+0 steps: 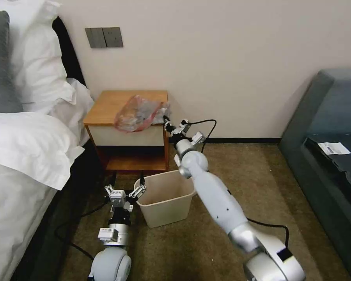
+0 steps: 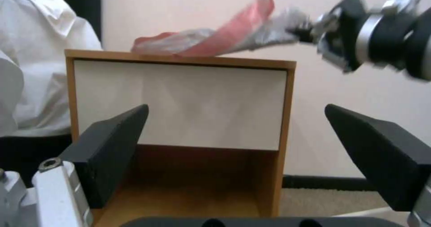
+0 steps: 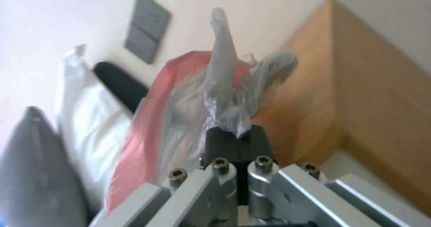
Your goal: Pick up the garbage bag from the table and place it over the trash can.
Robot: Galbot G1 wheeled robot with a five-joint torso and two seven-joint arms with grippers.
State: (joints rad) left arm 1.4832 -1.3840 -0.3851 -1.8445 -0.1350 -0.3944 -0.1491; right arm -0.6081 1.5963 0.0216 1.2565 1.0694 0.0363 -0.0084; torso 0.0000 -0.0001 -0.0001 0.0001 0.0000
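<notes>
At the table's (image 1: 117,102) right front corner my right gripper (image 1: 167,119) pinches the garbage bag (image 1: 138,112), its fingertips buried in crinkled plastic. Down low, my left gripper (image 1: 125,194) hangs spread wide beside the trash can (image 1: 165,199).

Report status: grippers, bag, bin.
Right gripper shut on bag at table corner. Left gripper open, low beside bin. Bag partly on tabletop. Nothing in the way.
</notes>
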